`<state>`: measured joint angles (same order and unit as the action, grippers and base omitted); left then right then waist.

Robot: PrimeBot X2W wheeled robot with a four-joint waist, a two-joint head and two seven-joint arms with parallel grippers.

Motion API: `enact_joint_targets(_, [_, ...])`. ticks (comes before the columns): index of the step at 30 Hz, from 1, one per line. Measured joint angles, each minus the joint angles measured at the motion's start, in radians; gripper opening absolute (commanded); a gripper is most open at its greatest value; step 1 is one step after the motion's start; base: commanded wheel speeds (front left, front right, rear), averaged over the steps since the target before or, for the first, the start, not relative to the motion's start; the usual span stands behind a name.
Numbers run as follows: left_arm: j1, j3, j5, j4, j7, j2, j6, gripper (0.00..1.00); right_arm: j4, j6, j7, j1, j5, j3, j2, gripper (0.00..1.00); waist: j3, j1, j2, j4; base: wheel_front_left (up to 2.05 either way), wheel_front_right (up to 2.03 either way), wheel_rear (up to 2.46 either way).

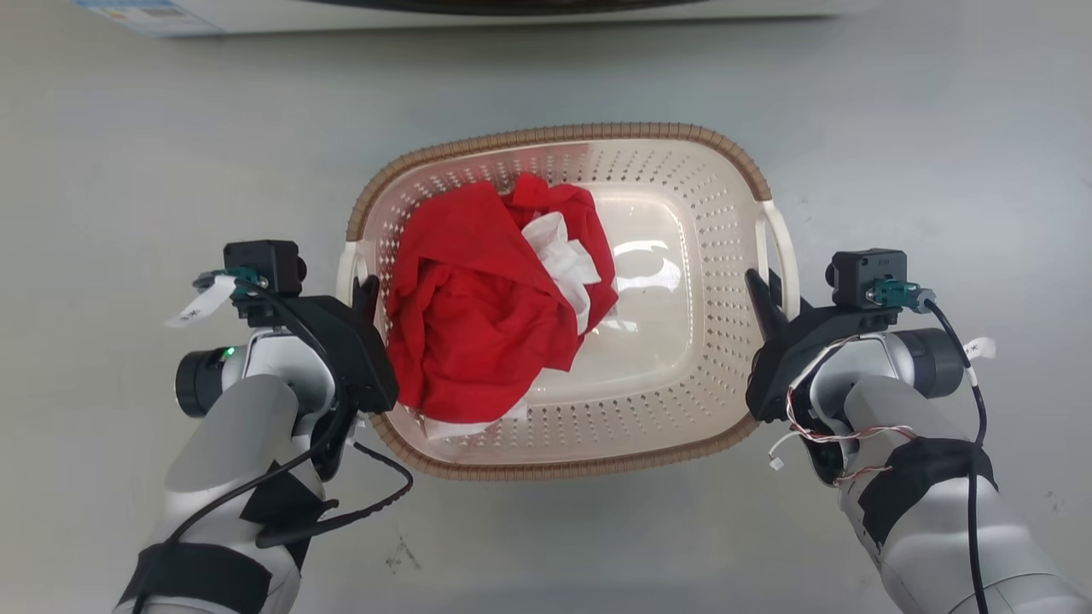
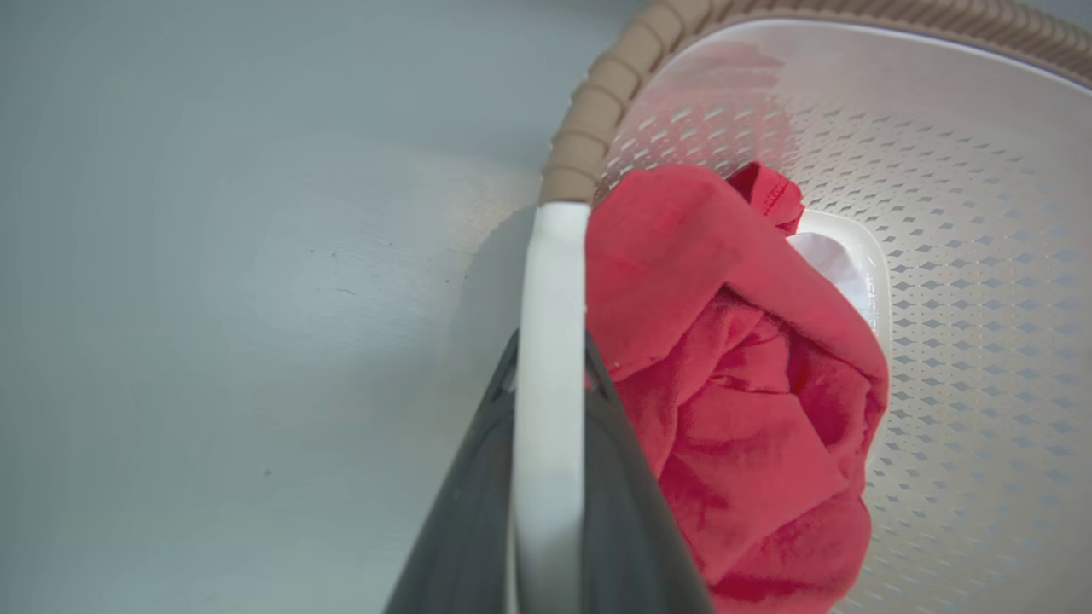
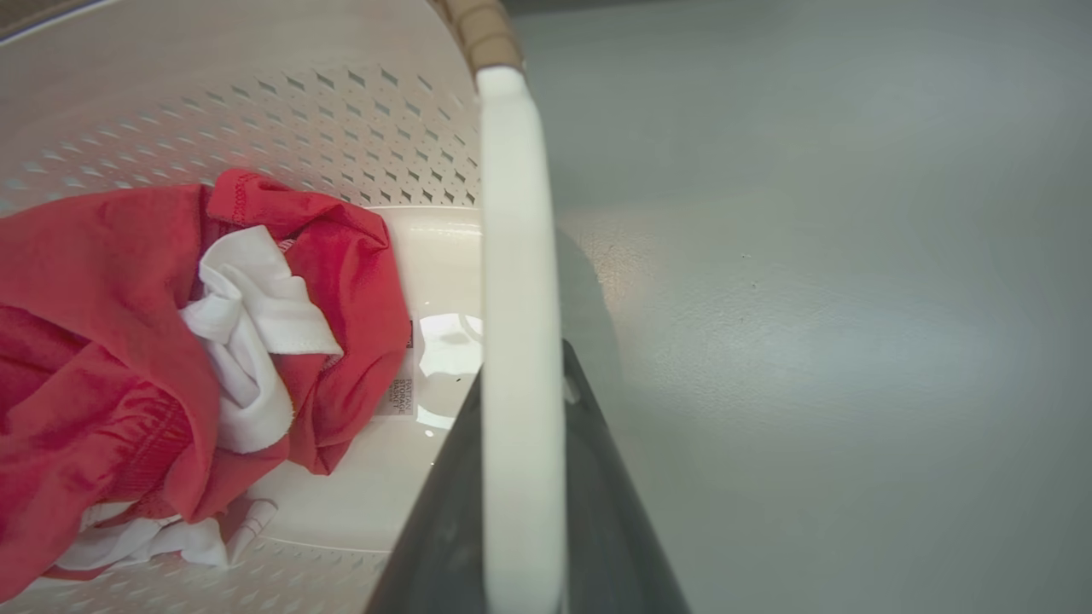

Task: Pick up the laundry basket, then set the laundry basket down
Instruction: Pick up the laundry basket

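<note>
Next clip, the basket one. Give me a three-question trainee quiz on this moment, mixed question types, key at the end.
1. True or false: the laundry basket is empty.
2. The left hand and right hand each clamp which part? A brown rim; B white loop handle; C perforated wall.
3. Fill in: the white cloth is bundled inside a ___ garment.
Key: 1 false; 2 B; 3 red, the red garment.
</note>
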<state>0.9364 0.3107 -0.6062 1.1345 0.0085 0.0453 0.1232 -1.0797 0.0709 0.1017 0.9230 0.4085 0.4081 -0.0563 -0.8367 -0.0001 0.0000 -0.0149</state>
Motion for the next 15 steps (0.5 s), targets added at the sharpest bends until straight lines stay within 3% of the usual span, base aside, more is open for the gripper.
enact_joint_targets(15, [-0.024,0.015,-0.010,0.098,0.029,-0.022,0.009,0.00,-0.096,0.031,-0.041,-0.031,0.066,0.015,0.014,0.00,0.185,-0.0001,0.0000,0.000,0.00,0.00,0.00])
